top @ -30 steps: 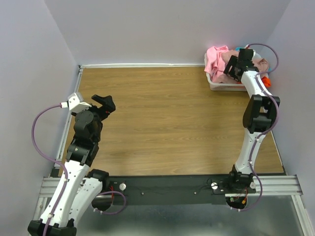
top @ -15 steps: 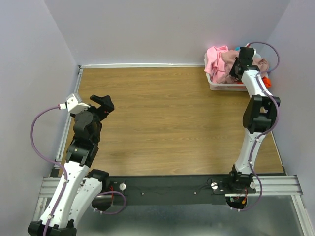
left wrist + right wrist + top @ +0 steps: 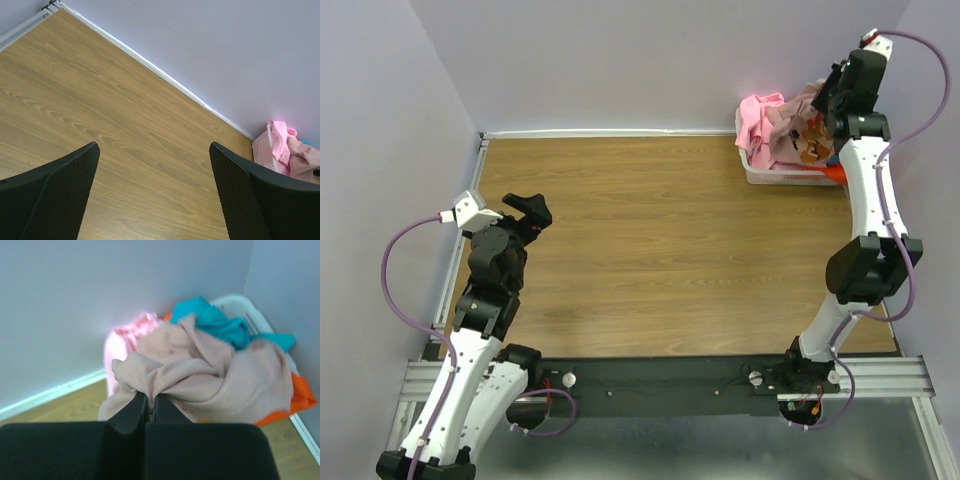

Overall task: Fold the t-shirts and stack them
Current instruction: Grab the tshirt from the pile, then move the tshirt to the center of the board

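Right wrist view: the right gripper (image 3: 149, 401) is clenched on a bunched fold of the dusty mauve-pink t-shirt (image 3: 210, 375), its 2 fingers pressed together with the cloth pinched at their tips. The rest of that shirt drapes away beyond the tips, over the white basket (image 3: 235, 302). Farther ahead lies the teal t-shirt (image 3: 220, 322). The bright pink t-shirt (image 3: 125, 337) is ahead to the gripper's left, and the orange-red t-shirt (image 3: 296, 396) shows at the far right under the mauve cloth.

In the top external view this gripper is above the basket, with the mauve shirt hanging just below it.

The left gripper (image 3: 154, 149) is spread wide, grasping nothing, over the wooden table (image 3: 125, 115). The basket is well ahead to its right.
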